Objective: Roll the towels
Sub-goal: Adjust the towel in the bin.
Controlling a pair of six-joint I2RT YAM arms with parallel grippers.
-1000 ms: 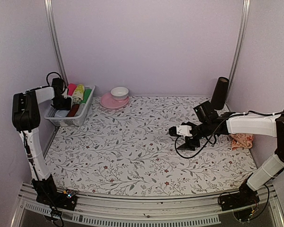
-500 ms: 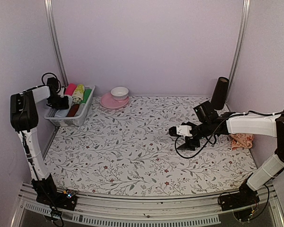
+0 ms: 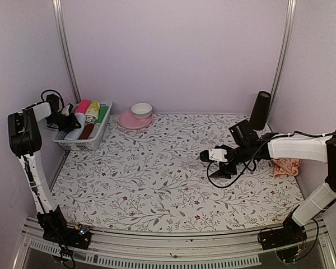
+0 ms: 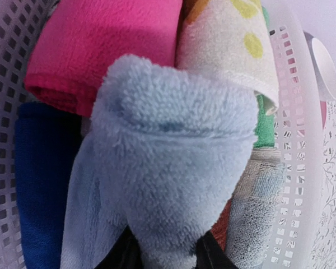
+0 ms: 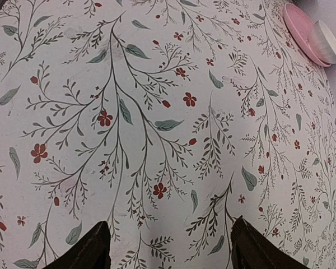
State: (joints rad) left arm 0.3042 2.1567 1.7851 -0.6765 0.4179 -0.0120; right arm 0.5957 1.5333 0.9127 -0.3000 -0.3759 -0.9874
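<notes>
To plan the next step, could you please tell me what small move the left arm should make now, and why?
Probably lower the left pincer a little and let go of the pale blue towel in the basket: the pincer grips the towel's fold, yet the cloth hangs above the other cloths inside the basket.

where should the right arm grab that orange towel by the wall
Pinch a raised fold on top of the orange towel, coming straight down from above. It lies crumpled and low on the table sheet, close to the right wall and partly behind the right arm, so a sideways reach looks blocked. The right gripper is open.
</notes>
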